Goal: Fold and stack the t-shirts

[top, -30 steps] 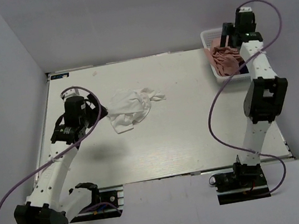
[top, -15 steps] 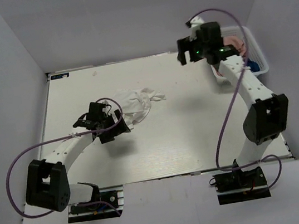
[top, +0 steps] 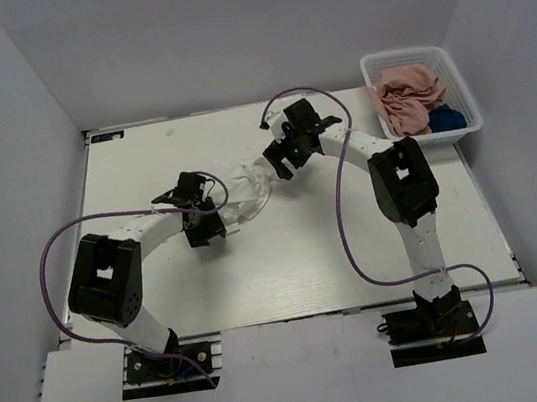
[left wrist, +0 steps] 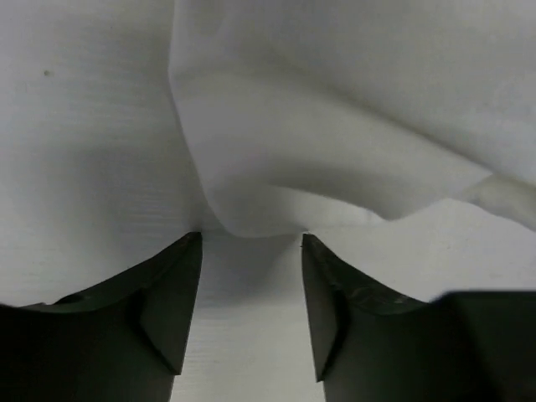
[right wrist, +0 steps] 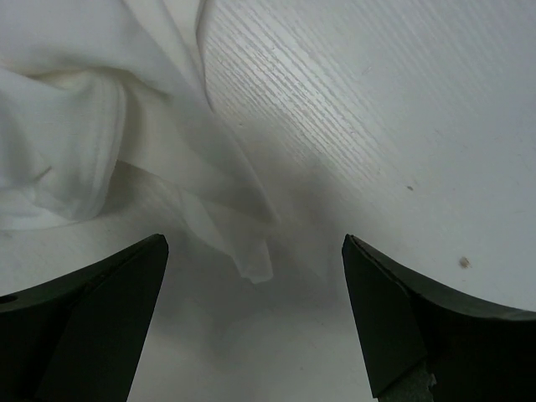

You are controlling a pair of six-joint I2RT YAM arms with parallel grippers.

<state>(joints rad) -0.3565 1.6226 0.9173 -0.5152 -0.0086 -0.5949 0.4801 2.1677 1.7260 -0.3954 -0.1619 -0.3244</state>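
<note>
A crumpled white t-shirt (top: pixel 245 189) lies mid-table between my two grippers. The left gripper (top: pixel 217 221) sits low at its near-left edge. In the left wrist view the left gripper (left wrist: pixel 251 239) is open, and a fold of the white t-shirt (left wrist: pixel 335 126) reaches just to the fingertips (left wrist: pixel 172 293) without being pinched. The right gripper (top: pixel 274 168) is at the shirt's far-right end. There the right gripper (right wrist: pixel 255 243) stands wide open with a loose corner of the white t-shirt (right wrist: pixel 251 264) lying between its fingertips. The pink t-shirt (top: pixel 405 100) and the navy t-shirt (top: pixel 447 119) lie in the basket.
The white lattice basket (top: pixel 413 54) stands at the table's far right corner. Purple cables loop above both arms. Grey walls close in the table on the left, back and right.
Both arms have swung in to the white t-shirt, the right one coming over from the basket. The left jaws have narrowed somewhat. The shirt's right end looks bunched inward.
</note>
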